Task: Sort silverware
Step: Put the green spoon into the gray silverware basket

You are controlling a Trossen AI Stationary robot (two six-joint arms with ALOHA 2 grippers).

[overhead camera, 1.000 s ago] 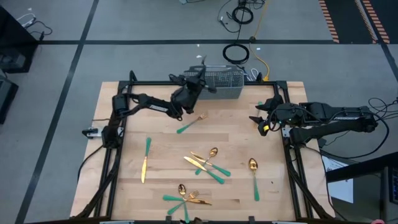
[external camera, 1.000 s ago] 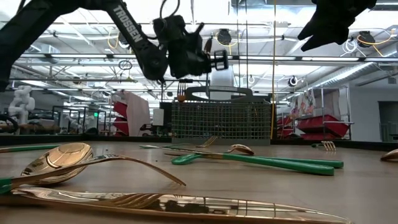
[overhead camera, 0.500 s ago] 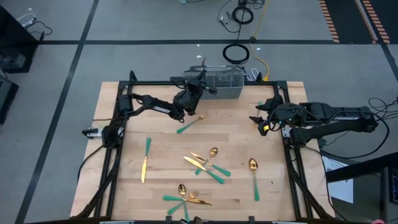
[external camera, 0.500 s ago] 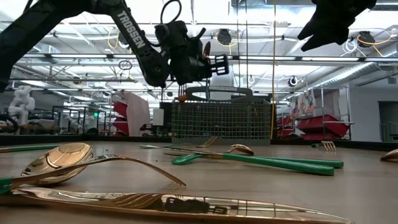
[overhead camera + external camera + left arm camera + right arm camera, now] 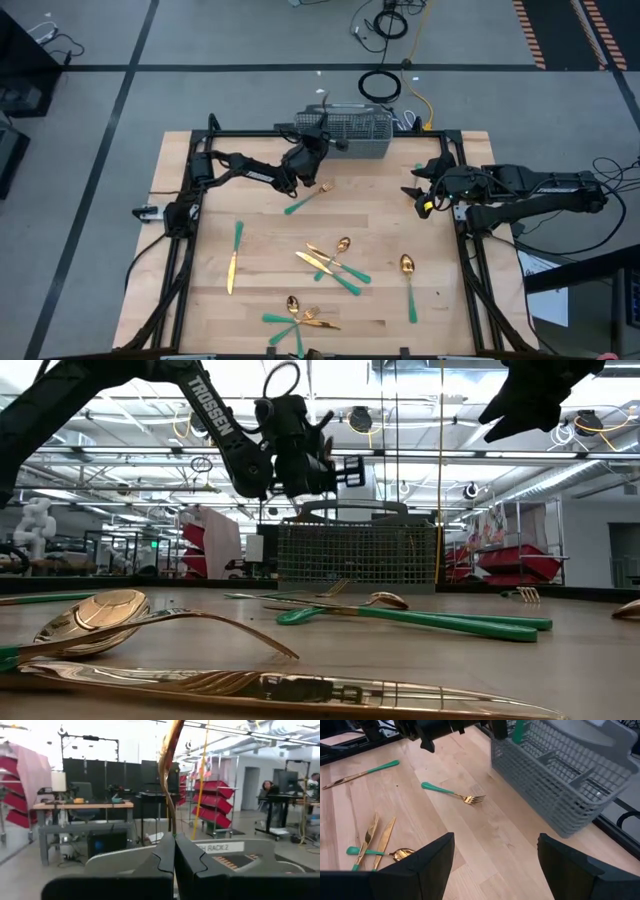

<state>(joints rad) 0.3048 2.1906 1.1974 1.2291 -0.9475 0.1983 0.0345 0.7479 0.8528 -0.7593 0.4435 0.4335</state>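
One gold utensil clamped in the left pincer could slip and miss the caddy; the right pincer stood apart.

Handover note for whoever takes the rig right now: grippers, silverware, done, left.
Left gripper: shut on a gold-headed piece, raised over the caddy's left end.
Right gripper: open, empty, waiting at the table's right edge.
Done: the caddy's contents are not clear.
Left on the table: fork near the caddy, knife at left, centre cluster, spoon at right, front cluster.
Next, probably: drop the held piece in, then take the near fork.
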